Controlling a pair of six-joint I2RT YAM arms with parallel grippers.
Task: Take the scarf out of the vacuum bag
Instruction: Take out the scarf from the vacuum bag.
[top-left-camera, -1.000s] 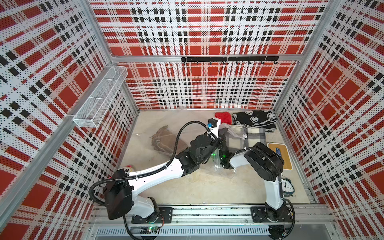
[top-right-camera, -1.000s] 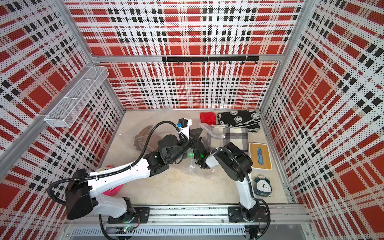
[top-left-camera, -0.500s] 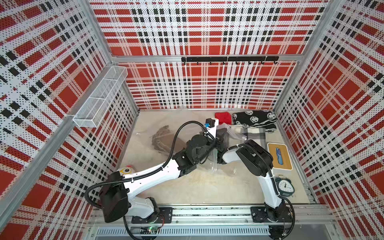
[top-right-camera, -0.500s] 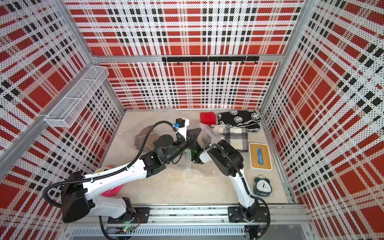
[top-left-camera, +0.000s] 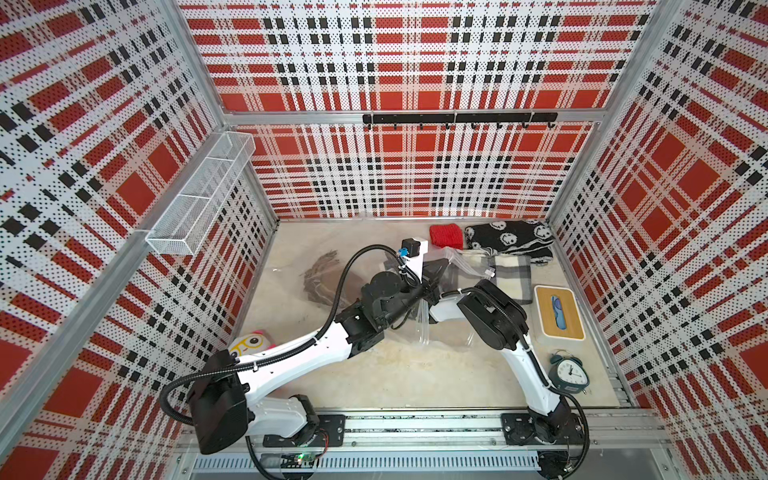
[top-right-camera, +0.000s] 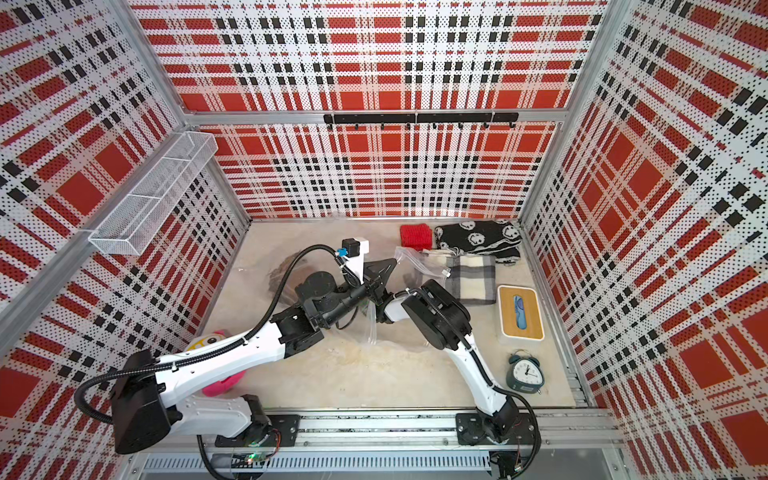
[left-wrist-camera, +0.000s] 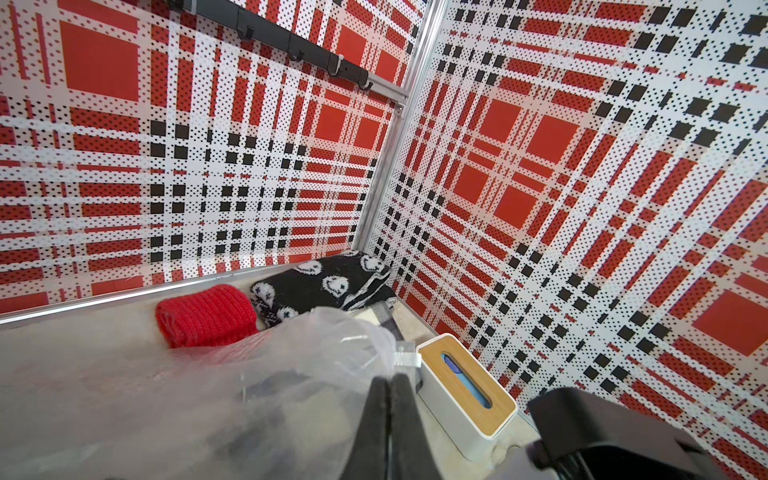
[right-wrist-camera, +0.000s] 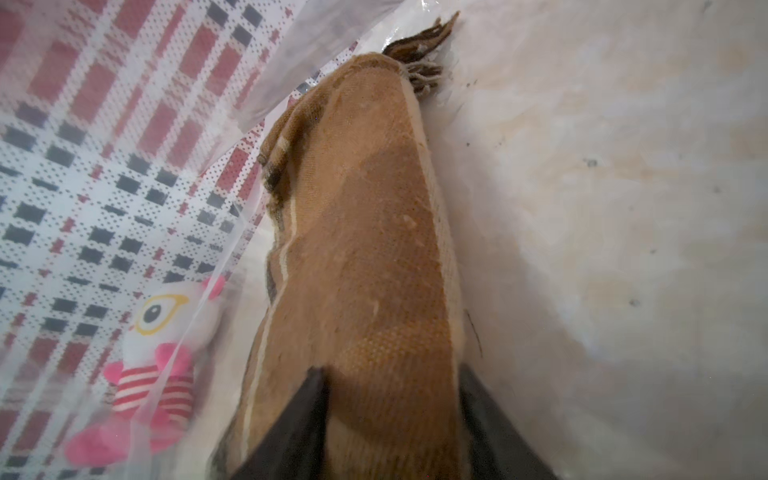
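Edge of vacuum bag (left-wrist-camera: 249, 374) is pinched in clenched left gripper (left-wrist-camera: 390, 386); scarf (right-wrist-camera: 365, 232) is between closing fingers of right gripper (right-wrist-camera: 395, 386). If film is caught too, bag may be dragged along.

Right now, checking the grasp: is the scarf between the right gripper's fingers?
Yes, in the right wrist view the scarf fills the gap between the fingers of the right gripper.

A: How's the light?
B: Bright and even from overhead in both top views, with only soft shadows on the floor (top-left-camera: 395, 374). The walls (top-left-camera: 104, 166) bow at the frame edges.
A: And the wrist views?
B: Left: sharp far off, the bag (left-wrist-camera: 187, 395) hazy up close. Right: the scarf (right-wrist-camera: 365, 249) fairly crisp, the right gripper (right-wrist-camera: 392, 386) smeared, the floor washed out.
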